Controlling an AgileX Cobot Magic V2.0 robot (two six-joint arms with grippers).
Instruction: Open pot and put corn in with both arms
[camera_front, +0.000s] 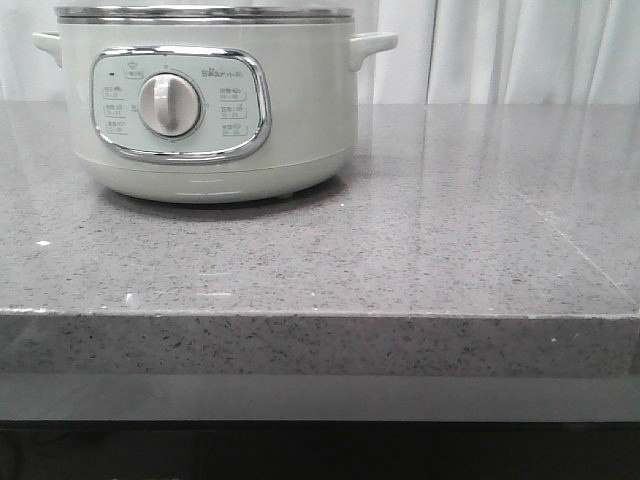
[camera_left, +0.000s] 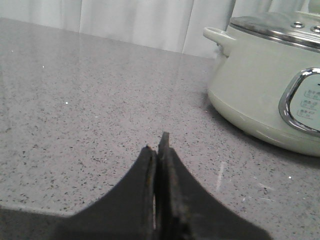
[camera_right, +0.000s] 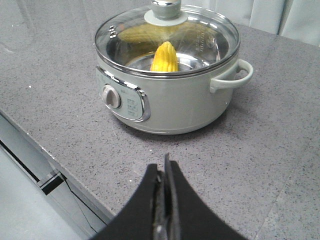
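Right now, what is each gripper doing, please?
Left gripper: closed, holding nothing.
Right gripper: closed, holding nothing.

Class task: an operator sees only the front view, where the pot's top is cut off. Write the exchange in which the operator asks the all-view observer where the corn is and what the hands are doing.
Operator: Where is the corn?
Observer: The corn is inside the pot, seen through the glass lid.
Operator: Is the lid on?
Observer: Yes, it sits on the rim.
Operator: And the hands?
Observer: The left hand and right hand are both shut, holding nothing, away from the pot.
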